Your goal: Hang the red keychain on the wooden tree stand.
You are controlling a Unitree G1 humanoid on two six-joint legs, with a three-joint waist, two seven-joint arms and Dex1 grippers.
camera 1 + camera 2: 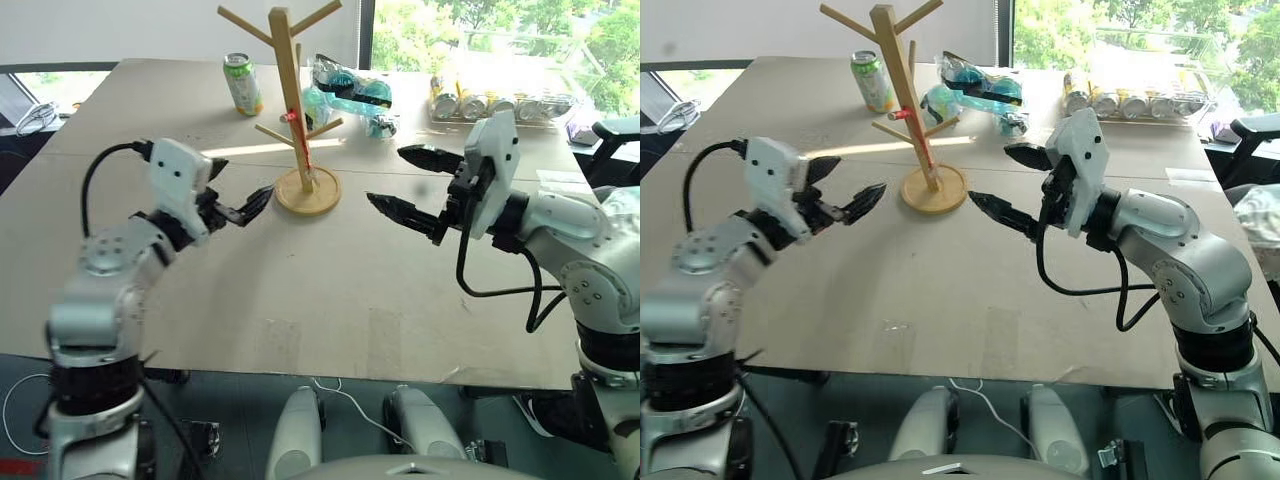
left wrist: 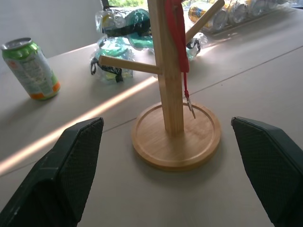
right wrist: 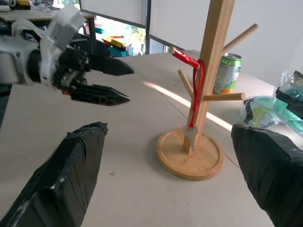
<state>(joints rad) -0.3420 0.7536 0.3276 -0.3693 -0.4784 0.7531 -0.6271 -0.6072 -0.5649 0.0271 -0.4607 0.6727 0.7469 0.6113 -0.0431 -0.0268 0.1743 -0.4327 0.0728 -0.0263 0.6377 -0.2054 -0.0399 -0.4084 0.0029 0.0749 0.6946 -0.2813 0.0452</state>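
The red keychain point(image 3: 195, 71) hangs on the wooden tree stand point(image 1: 292, 110), between both wide, empty grippers.

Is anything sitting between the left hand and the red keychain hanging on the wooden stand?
Nothing visible: bare table lies between the open left hand and the red strap keychain, already hanging on the light-wood tree stand.

We see red keychain point(image 3: 195, 75) looped over low peg, hanging limp along post, metal end just above base. Wooden tree stand point(image 1: 296, 120) upright on desk point(image 1: 300, 290), round disc base flat.
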